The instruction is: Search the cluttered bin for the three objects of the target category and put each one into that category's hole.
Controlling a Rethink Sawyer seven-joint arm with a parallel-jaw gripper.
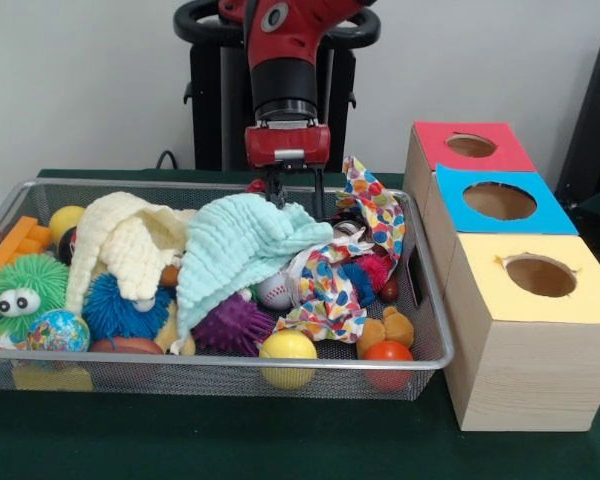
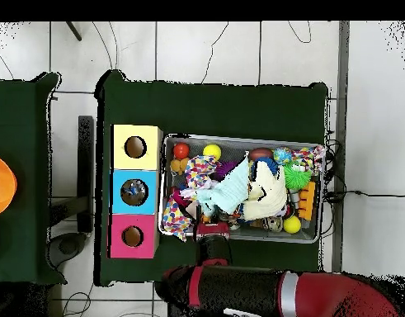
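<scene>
Cloths point(image 1: 242, 243) lie soft and floppy in your bin point(image 1: 420, 330); pinch a raised fold. Gripper point(image 1: 298, 196) hangs with fingers parted, any grip unclear.

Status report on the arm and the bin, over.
Gripper low at the wire bin's far edge, open, unclear if it holds anything. Three holed boxes beside the bin. Mint cloth, cream cloth and spotted cloth cover the toys.
</scene>
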